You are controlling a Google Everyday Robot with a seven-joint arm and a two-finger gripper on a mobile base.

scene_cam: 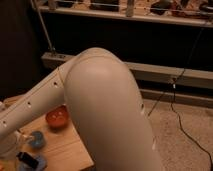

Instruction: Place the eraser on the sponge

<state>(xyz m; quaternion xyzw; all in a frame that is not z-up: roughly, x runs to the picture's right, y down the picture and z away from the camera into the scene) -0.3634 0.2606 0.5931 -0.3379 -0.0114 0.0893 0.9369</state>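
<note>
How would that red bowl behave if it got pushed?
The red bowl looks low and wide, so it would probably slide on the wooden table rather than tip. It seems small, so it is likely light. The gripper is at the lower left, apart from it.

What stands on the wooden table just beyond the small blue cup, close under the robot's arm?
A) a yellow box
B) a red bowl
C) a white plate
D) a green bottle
B: a red bowl stands on the table behind the blue cup. The hand is at the lower left edge of the picture, beside the cup.
</note>
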